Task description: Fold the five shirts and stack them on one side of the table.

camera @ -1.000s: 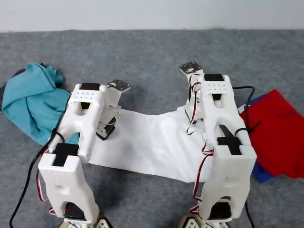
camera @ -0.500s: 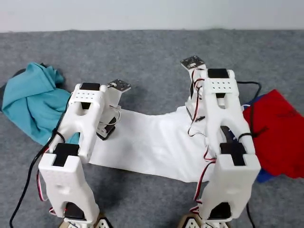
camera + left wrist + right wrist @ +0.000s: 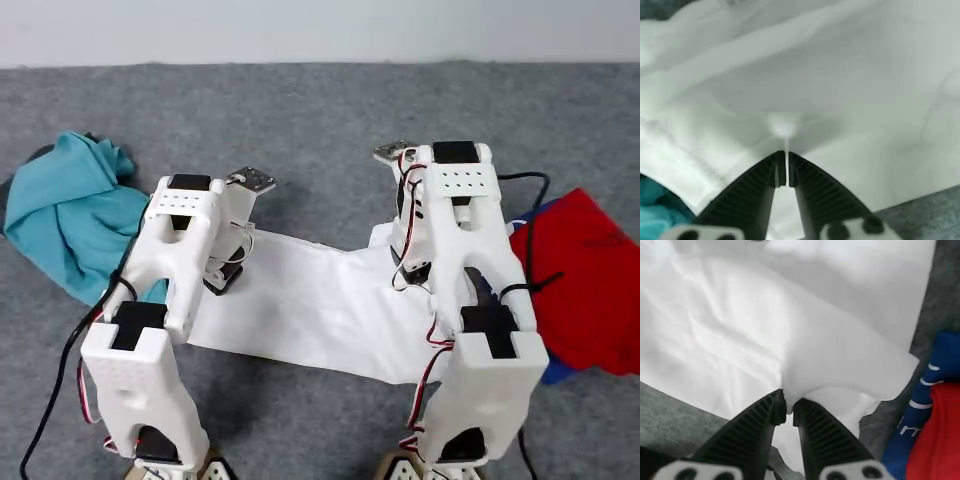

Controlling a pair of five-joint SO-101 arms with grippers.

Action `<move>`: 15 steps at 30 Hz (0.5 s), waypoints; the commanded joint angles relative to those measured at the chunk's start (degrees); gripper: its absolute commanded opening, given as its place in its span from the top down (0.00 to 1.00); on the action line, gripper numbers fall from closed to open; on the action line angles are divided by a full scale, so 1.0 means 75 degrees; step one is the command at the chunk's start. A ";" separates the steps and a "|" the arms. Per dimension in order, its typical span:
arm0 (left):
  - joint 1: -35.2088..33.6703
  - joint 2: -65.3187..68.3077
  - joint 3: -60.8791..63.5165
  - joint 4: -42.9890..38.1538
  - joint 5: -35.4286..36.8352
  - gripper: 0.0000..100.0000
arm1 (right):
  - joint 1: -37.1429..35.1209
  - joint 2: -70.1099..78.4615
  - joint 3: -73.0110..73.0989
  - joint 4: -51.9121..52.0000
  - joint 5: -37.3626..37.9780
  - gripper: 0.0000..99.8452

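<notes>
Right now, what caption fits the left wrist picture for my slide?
Left gripper pinches a fold of the white shirt, teal shirt at the edge.

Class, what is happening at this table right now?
Two robot arms are handling a white shirt spread on the grey table. The left hand and right hand are each shut on a pinch of its fabric. A teal shirt lies crumpled on one side, a red shirt and a blue shirt on the other.
</notes>
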 commanded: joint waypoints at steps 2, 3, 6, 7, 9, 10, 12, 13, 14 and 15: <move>0.0070 -0.0059 -0.0029 0.0012 0.0035 0.98 | -0.0229 -0.0440 0.1055 -0.0568 0.0059 0.99; 0.0070 -0.0059 -0.0029 0.0012 0.0035 0.98 | -0.0252 -0.0463 0.1313 -0.0791 0.0059 0.99; 0.0070 -0.0059 -0.0029 0.0000 0.0035 0.98 | -0.0486 -0.0428 0.1723 -0.1248 -0.0094 0.99; 0.0070 -0.0059 -0.0029 0.0000 0.0035 0.98 | -0.0580 -0.0404 0.1735 -0.1377 -0.0164 0.99; 0.0070 -0.0047 -0.0029 -0.0023 0.0035 0.98 | -0.0815 -0.0404 0.1735 -0.1635 -0.0199 0.99; 0.0070 -0.0047 -0.0029 -0.0023 0.0035 0.98 | -0.0967 -0.0404 0.1735 -0.1764 -0.0199 0.99; 0.0070 -0.0047 -0.0029 -0.0023 0.0035 0.98 | -0.1295 -0.0393 0.1735 -0.1963 -0.0199 0.99; 0.0070 -0.0047 -0.0029 -0.0023 0.0035 0.98 | -0.1424 -0.0393 0.1735 -0.2034 -0.0199 0.99; 0.0070 -0.0047 -0.0029 -0.0012 0.0035 0.98 | -0.1518 -0.0393 0.1735 -0.2081 -0.0199 0.99; 0.0070 -0.0047 -0.0029 -0.0012 0.0035 0.98 | -0.1565 -0.0393 0.1735 -0.2092 -0.0199 0.99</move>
